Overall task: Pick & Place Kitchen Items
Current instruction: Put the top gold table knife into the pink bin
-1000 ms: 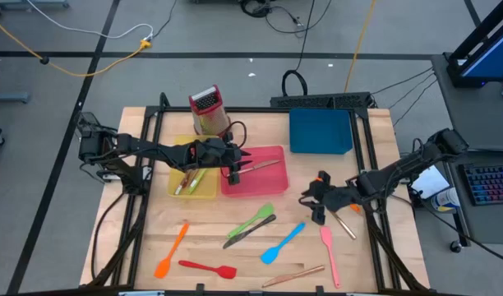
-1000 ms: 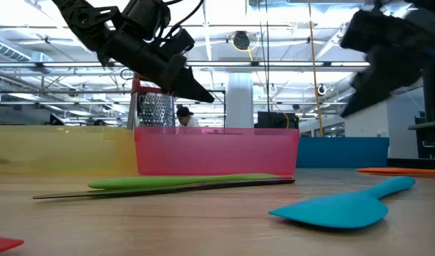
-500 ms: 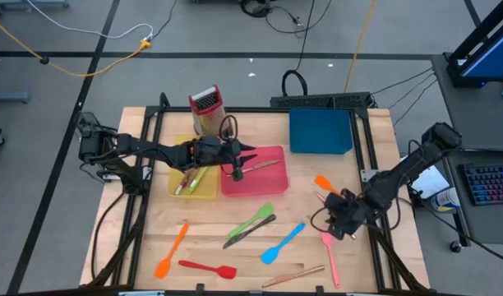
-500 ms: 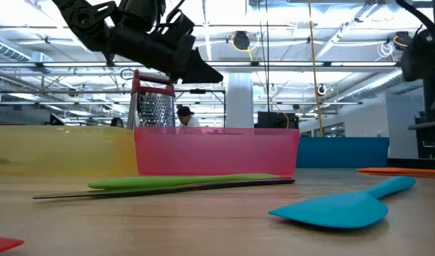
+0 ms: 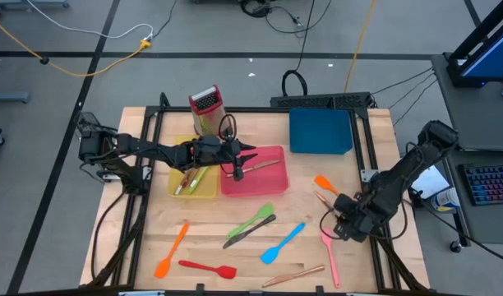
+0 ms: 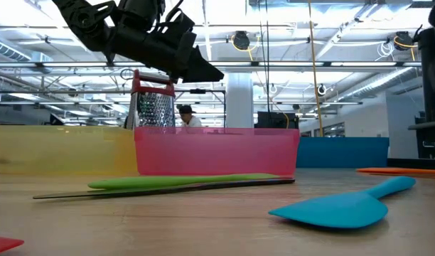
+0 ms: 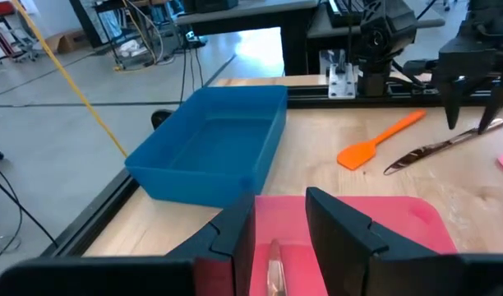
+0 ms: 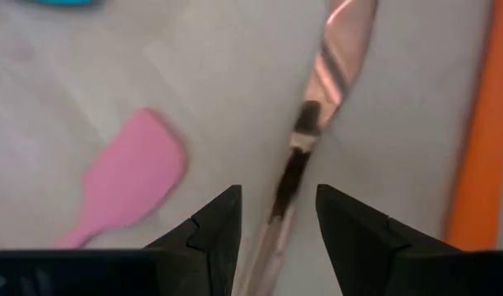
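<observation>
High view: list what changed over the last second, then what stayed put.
The right gripper swung from beside the orange spatula toward the table's front edge and now hangs, fingers open, over the copper knife next to the pink spatula. Nothing was gripped or released. The left gripper edged slightly farther over the pink tray. No utensil or tray moved.
</observation>
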Available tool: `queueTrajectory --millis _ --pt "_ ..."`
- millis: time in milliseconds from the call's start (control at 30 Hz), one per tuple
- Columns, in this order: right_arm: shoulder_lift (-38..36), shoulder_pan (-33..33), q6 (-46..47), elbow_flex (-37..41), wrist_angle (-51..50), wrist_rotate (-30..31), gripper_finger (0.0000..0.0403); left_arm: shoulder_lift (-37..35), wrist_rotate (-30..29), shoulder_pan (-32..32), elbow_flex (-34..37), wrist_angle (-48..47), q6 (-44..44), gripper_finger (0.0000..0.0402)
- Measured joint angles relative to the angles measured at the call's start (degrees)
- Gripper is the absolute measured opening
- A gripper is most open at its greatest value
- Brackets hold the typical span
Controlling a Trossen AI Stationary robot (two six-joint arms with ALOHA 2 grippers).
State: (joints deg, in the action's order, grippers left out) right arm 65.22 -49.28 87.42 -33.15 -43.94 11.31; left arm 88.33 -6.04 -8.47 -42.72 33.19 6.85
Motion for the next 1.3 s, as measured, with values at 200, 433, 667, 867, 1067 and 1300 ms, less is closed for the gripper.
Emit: queueTrajectory --millis 200,433,667,867,1067,1300 --pt "4.75 -0.75 -2.34 0.02 0.58 0.35 0.0150 0.00 0.00 0.00 0.00 -0.07 -0.07 0.0115" --pt "9.74 -0.74 -3.57 -0.28 1.64 0.95 0.0124 0.00 0.00 0.00 0.00 -0.19 -1.61 0.0115" --pt "12.71 -1.15 0.22 -0.17 4.26 3.72 0.0040 0.00 0.00 -0.02 0.00 -0.48 -2.58 0.0115" --pt "16.61 -1.39 -1.58 -0.11 4.47 8.39 0.0025 0.00 0.01 -0.02 0.00 -0.60 -2.33 0.0115" --pt "18.83 -1.35 1.07 0.00 7.61 16.04 0.0035 0.00 0.02 0.02 0.00 -0.40 -2.93 0.0115" --pt "19.12 -1.30 -1.65 0.04 11.19 21.88 0.0035 0.00 0.07 1.26 0.00 -0.49 -2.93 0.0115"
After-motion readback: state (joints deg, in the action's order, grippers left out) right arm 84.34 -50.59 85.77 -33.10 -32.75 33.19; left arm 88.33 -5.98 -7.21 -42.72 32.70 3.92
